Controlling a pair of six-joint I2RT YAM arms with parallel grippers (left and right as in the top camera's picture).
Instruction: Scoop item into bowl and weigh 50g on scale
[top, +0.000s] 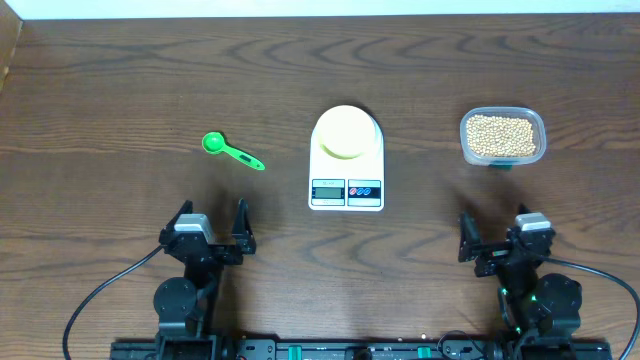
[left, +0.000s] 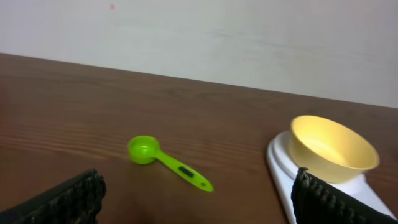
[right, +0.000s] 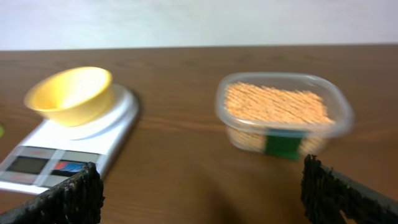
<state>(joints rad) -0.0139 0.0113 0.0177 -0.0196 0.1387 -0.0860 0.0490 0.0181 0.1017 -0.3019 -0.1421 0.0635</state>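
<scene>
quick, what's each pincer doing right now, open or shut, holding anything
left pincer: open, holding nothing
right pincer: open, holding nothing

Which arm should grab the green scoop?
Left. The green scoop lies left of the scale, straight ahead of the left end effector, which is open and empty. The right end effector sits across the scale, facing the tub of beans.

Wooden table (top: 120, 90) bears green scoop (top: 232, 151), scale (top: 346, 192) (white), clear tub (top: 541, 128).
</scene>
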